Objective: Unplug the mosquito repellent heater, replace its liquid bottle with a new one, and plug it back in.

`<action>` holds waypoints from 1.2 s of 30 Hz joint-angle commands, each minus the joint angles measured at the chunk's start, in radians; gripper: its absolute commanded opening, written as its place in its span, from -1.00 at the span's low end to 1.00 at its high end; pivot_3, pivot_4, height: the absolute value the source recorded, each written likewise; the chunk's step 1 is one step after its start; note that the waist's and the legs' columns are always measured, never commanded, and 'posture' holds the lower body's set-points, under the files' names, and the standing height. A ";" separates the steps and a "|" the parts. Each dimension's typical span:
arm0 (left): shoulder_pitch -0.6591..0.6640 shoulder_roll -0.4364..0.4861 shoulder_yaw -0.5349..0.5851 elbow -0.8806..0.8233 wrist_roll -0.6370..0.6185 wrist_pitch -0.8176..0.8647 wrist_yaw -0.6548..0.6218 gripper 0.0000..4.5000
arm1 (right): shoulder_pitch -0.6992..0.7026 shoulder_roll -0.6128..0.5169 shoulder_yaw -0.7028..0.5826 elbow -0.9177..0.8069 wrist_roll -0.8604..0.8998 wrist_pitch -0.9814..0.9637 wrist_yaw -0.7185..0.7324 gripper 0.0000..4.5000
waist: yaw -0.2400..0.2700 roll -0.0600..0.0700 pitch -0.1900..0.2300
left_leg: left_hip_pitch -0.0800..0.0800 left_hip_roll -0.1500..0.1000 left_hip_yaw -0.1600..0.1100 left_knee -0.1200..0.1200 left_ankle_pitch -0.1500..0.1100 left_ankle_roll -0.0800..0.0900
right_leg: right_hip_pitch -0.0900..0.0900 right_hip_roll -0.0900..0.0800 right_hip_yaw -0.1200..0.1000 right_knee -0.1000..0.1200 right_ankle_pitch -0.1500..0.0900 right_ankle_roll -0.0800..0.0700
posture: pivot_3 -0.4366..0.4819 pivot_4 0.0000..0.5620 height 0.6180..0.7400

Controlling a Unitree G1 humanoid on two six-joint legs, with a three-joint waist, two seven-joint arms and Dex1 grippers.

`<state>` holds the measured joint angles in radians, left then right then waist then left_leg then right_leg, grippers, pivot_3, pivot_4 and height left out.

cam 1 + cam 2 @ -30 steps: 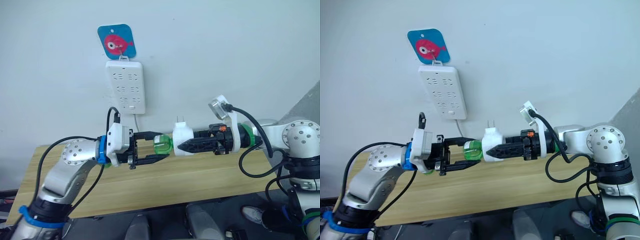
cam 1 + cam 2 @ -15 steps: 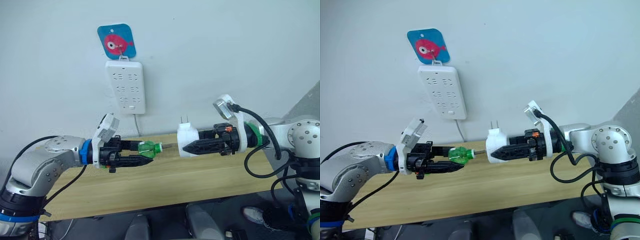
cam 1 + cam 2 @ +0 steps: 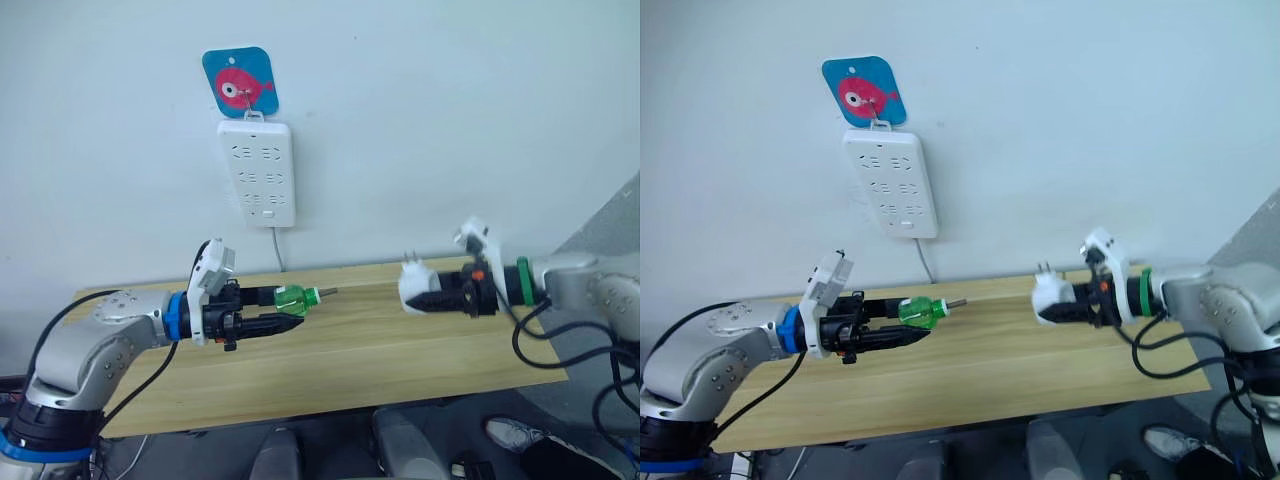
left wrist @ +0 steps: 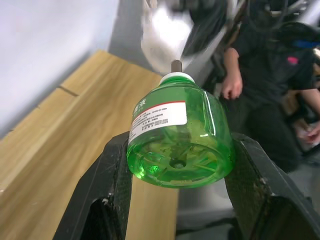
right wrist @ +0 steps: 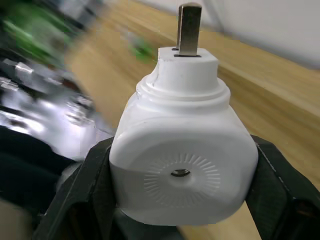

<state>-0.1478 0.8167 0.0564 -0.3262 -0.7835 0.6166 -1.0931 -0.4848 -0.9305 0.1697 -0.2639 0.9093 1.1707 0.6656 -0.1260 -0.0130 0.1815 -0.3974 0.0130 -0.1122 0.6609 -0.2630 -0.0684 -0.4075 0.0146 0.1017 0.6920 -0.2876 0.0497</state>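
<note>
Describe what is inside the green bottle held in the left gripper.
Through the clear green bottle, held between the left gripper's fingers, you can see a dark wick running from its base out through the white neck. A label covers part of the wall; the liquid level cannot be told.

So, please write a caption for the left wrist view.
Left gripper clamps green liquid bottle, wick pointing away, above the wooden table.

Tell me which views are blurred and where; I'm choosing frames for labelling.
Right wrist view: the mosquito repellent heater in the right hand is sharp, while the background beside it is streaked with blur. Left wrist view: the green bottle in the left hand is crisp; the white shape beyond its wick is smeared. Both eye views look sharp, evenly lit.
</note>
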 commanded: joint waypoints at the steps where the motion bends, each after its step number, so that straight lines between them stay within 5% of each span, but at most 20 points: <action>1: 0.012 -0.048 -0.012 -0.063 0.085 -0.118 0.028 -0.02 | 0.084 0.010 0.080 0.013 -0.215 -0.123 -0.073 0.34 | 0.003 0.000 0.000 | 0.000 0.000 0.000 0.000 0.000 0.000 | 0.000 0.000 0.001 0.000 0.000 0.000 | -0.27 -0.49 0.80; 12: 0.046 -0.150 -0.094 -0.088 0.244 -0.270 0.068 -0.02 | 0.059 0.115 0.195 0.307 -0.596 -0.258 -0.111 0.34 | 0.012 -0.002 0.008 | 0.003 0.000 0.004 0.001 0.000 0.000 | 0.002 0.000 0.004 0.000 0.002 0.001 | -0.18 -0.35 0.80; 34: 0.112 -0.201 -0.137 -0.095 0.327 -0.369 0.084 -0.02 | -0.088 0.181 0.296 0.495 -0.758 -0.085 0.088 0.34 | 0.045 -0.002 0.032 | 0.001 0.000 0.001 0.000 0.000 0.000 | 0.001 -0.001 0.001 -0.002 0.005 -0.003 | -0.08 -0.27 0.80; 35: 0.110 -0.202 -0.138 -0.090 0.330 -0.373 0.082 -0.02 | -0.091 0.188 0.287 0.493 -0.757 -0.076 0.085 0.67 | 0.045 -0.002 0.033 | 0.001 0.000 0.001 0.000 0.000 0.000 | 0.001 -0.001 0.001 -0.002 0.005 -0.003 | -0.08 -0.27 0.80; 36: 0.108 -0.203 -0.139 -0.085 0.332 -0.378 0.080 -0.02 | -0.094 0.195 0.275 0.491 -0.755 -0.063 0.080 0.79 | 0.045 -0.002 0.033 | 0.001 0.000 0.001 0.000 0.000 0.000 | 0.001 -0.001 0.001 -0.002 0.005 -0.003 | -0.08 -0.27 0.80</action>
<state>-0.0376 0.6211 -0.0798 -0.3932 -0.4533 0.2636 -1.0127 -0.5665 -0.7406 0.4693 0.2385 0.1567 1.0906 0.7452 -0.0807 -0.0148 0.2140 -0.3966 0.0126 -0.1111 0.6613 -0.2631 -0.0683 -0.4060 0.0139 0.1029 0.6898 -0.2829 0.0464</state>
